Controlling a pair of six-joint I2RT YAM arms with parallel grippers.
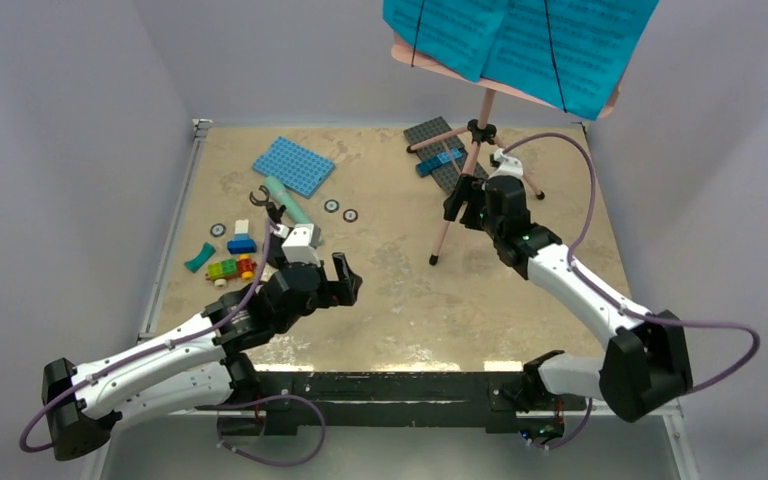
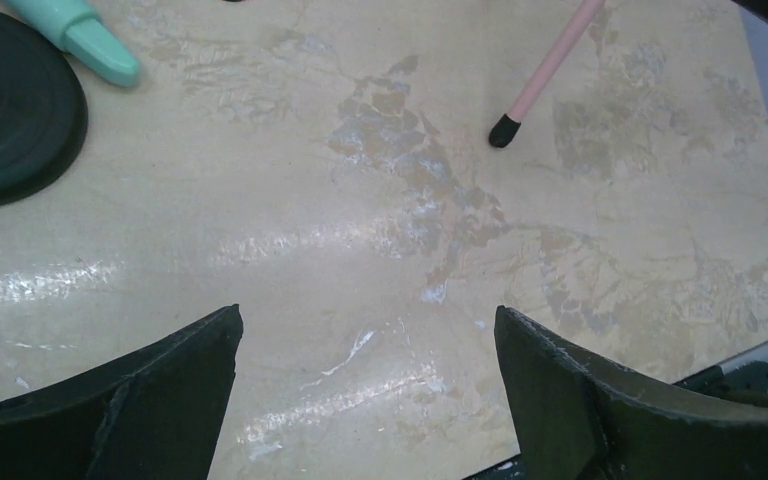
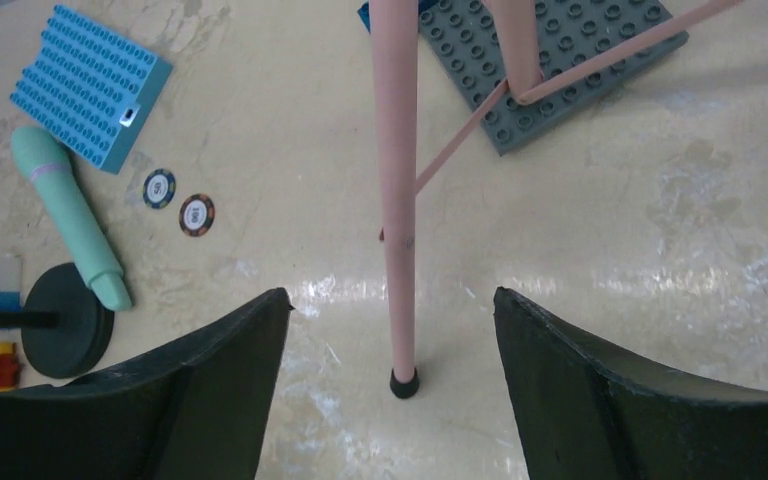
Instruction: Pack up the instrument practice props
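Toward the far right corner, pink music stand (image 1: 472, 160) stands upright | right gripper (image 3: 390, 300) spread wide, facing its near leg; left gripper (image 2: 365, 320) spread, empty | probably light, top-heavy; grip the stiff leg

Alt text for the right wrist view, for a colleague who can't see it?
The open right gripper straddles one pink leg of the tripod music stand without touching it. At image left lie a mint-green toy microphone, black round mic-stand base and blue studded baseplate; a grey studded baseplate lies beyond.
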